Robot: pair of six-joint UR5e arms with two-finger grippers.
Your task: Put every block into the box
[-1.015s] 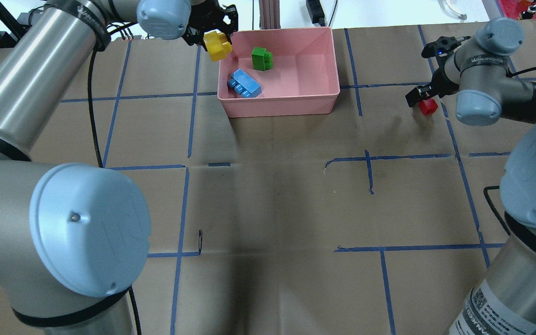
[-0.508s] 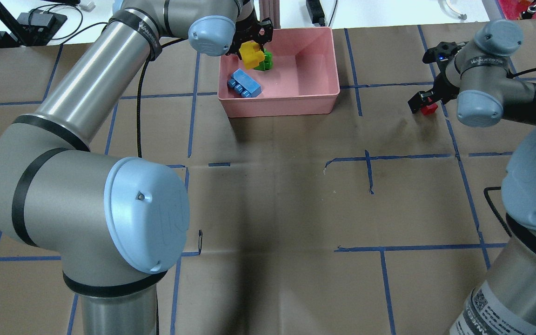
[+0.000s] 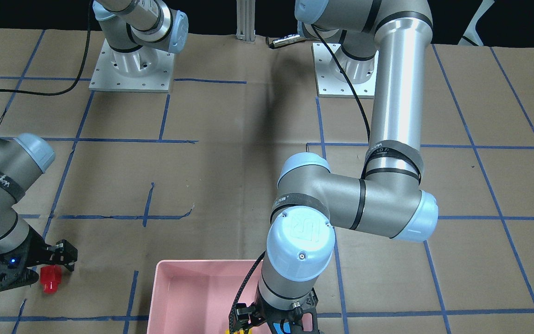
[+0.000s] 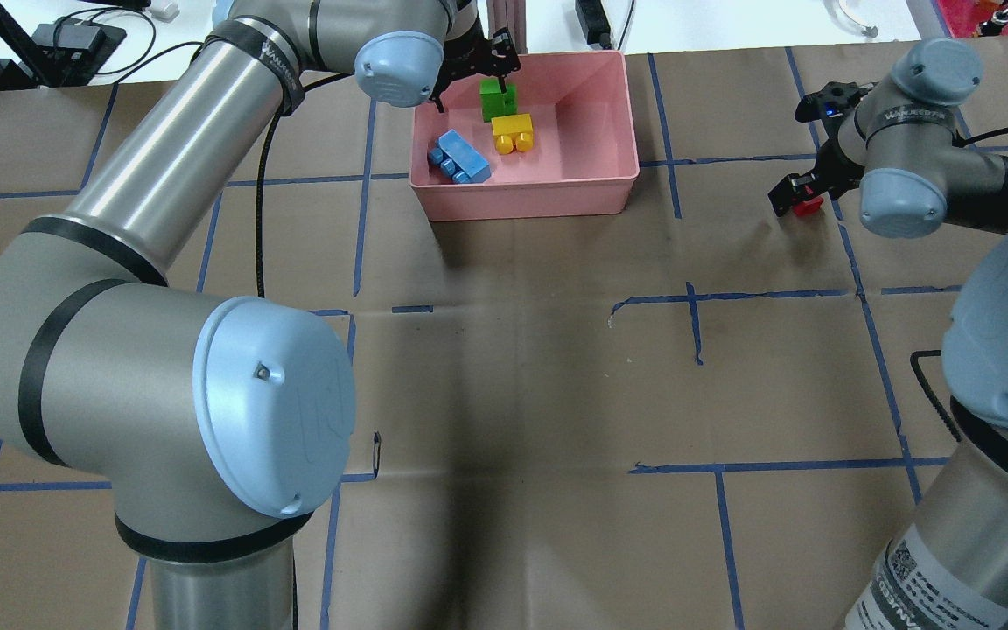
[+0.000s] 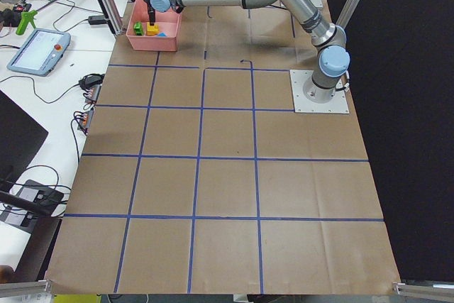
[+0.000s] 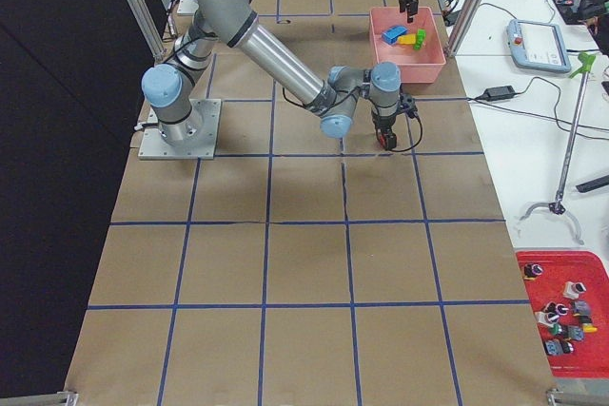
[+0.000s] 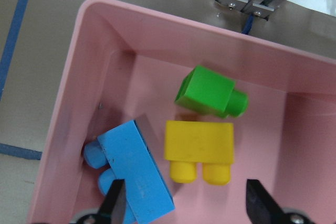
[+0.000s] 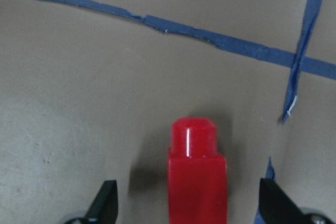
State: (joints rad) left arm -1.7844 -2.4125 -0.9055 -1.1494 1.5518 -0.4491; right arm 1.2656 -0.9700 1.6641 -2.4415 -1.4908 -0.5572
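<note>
The pink box (image 4: 596, 188) stands at the table's far middle. In it lie the green brick (image 4: 495, 98), the yellow brick (image 4: 513, 133) and the light blue brick (image 4: 458, 157). The left wrist view shows them too: green (image 7: 210, 93), yellow (image 7: 199, 148), blue (image 7: 134, 174). My left gripper (image 4: 472, 80) hovers open and empty over the box's far left part. The red brick (image 4: 810, 206) rests on the table to the right of the box. My right gripper (image 8: 191, 205) is open and low, one finger on each side of the red brick (image 8: 197, 182), not touching it.
The brown paper table (image 4: 556, 350) carries a grid of blue tape lines. An aluminium post (image 4: 504, 26) stands just behind the box. My left arm's elbow (image 4: 272, 407) looms large over the near left of the table.
My left gripper has opened and the yellow brick has dropped into the box beside the green one. My right gripper has closed in lower around the red brick.
</note>
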